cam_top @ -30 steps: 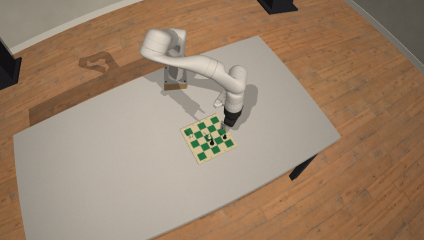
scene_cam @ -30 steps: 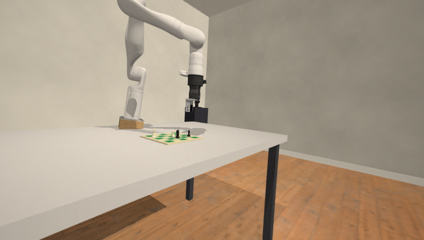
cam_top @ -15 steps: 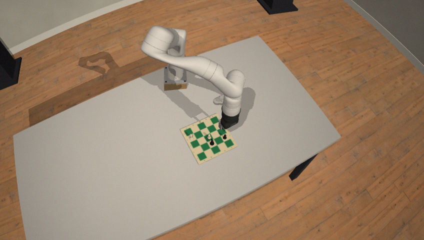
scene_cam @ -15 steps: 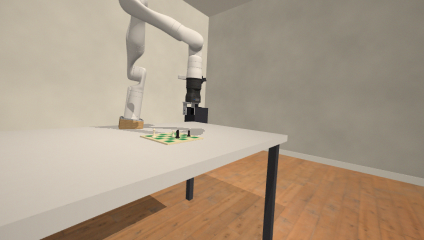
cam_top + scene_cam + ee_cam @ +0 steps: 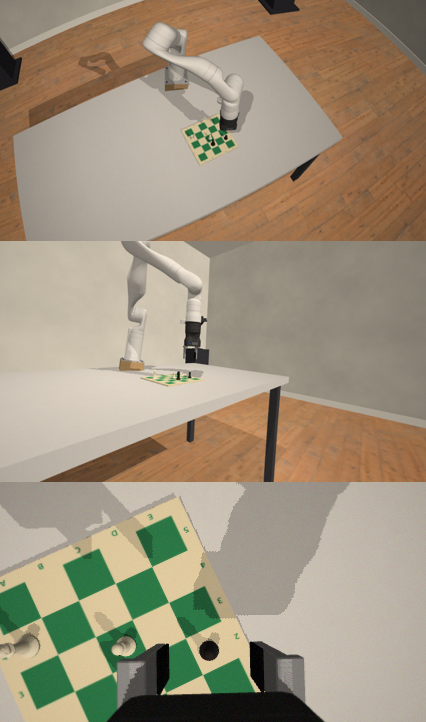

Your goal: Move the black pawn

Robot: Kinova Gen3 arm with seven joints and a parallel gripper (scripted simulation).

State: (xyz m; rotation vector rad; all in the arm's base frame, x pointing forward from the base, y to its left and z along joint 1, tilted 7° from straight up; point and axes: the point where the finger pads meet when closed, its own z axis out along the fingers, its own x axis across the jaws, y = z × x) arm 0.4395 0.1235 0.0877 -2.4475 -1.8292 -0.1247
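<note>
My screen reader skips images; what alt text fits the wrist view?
Looking down, the open, empty end effector frames a black pawn near the chessboard's edge by the digit 2. Two white pieces stand farther left.

White table on black legs, wooden floor below. Green-and-cream chessboard flat near the far right edge, carrying four upright pieces: a white piece at the left, a smaller white one, a taller black piece, a black pawn rightmost. White arm on a wooden block. Gripper open, empty, hanging above the board's far right side.
</note>
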